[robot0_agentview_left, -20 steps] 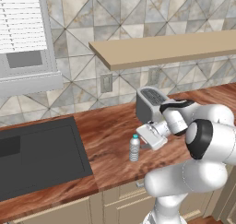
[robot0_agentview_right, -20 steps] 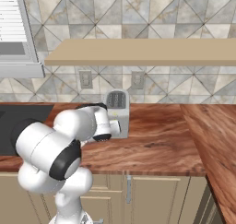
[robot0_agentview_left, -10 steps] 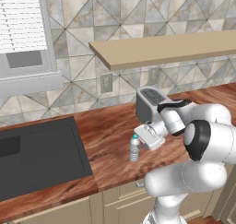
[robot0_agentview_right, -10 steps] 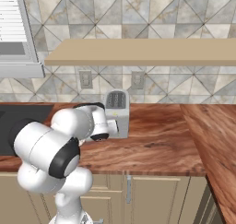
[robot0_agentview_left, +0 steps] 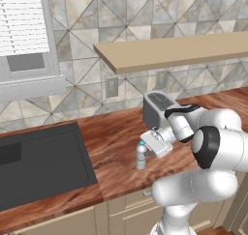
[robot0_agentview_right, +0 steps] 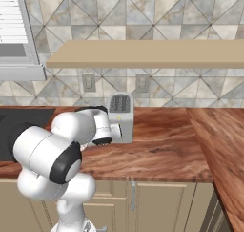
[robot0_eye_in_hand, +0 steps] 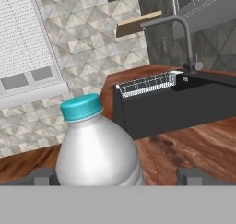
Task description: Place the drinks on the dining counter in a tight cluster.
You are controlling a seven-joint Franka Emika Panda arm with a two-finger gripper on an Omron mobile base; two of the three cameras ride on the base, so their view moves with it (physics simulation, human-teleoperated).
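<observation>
A small clear bottle [robot0_agentview_left: 141, 156] with a blue cap stands upright on the wood counter, between the sink and the toaster. My gripper [robot0_agentview_left: 147, 146] reaches in from the right at the height of its body, jaws open. In the hand view the bottle [robot0_eye_in_hand: 97, 149] rises close between the two dark fingertips [robot0_eye_in_hand: 45, 177], and I cannot tell whether they touch it. The dining counter [robot0_agentview_right: 224, 140] is the reddish-brown slab that runs toward the front at the far right.
A silver toaster [robot0_agentview_left: 157, 106] stands right behind the hand. The dark sink [robot0_agentview_left: 38, 161] lies left of the bottle, its faucet [robot0_eye_in_hand: 184, 34] beyond. A pale wall shelf [robot0_agentview_left: 169, 50] hangs over the counter. The counter's front edge runs close below the bottle.
The hand has edged a little toward the bottle. The jaws stay open and the bottle has not moved.
</observation>
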